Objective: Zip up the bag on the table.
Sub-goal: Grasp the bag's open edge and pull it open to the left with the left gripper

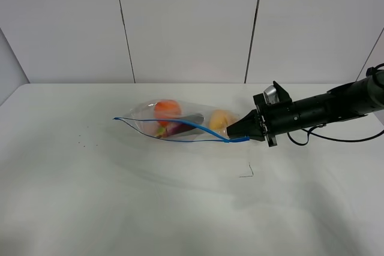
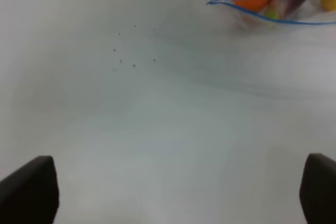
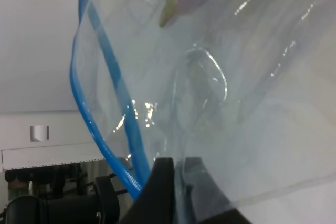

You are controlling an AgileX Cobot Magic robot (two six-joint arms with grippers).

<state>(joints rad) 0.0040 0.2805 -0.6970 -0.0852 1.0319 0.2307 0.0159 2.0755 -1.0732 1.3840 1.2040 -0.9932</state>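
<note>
White table (image 1: 180,208) under bag (image 1: 141,116) of orange (image 1: 167,108), eggplant (image 1: 177,128), pear (image 1: 219,121)

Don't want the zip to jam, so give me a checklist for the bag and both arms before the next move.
1. Right fingers pinching bag at zipper end: ok.
2. Zipper strip sealed: not ok, sides apart.
3. Left fingers bracing far end: not ok, open, short of the bag.
4. Fruit clear of zipper: cannot tell.
5. Bag resting on table: ok.
</note>
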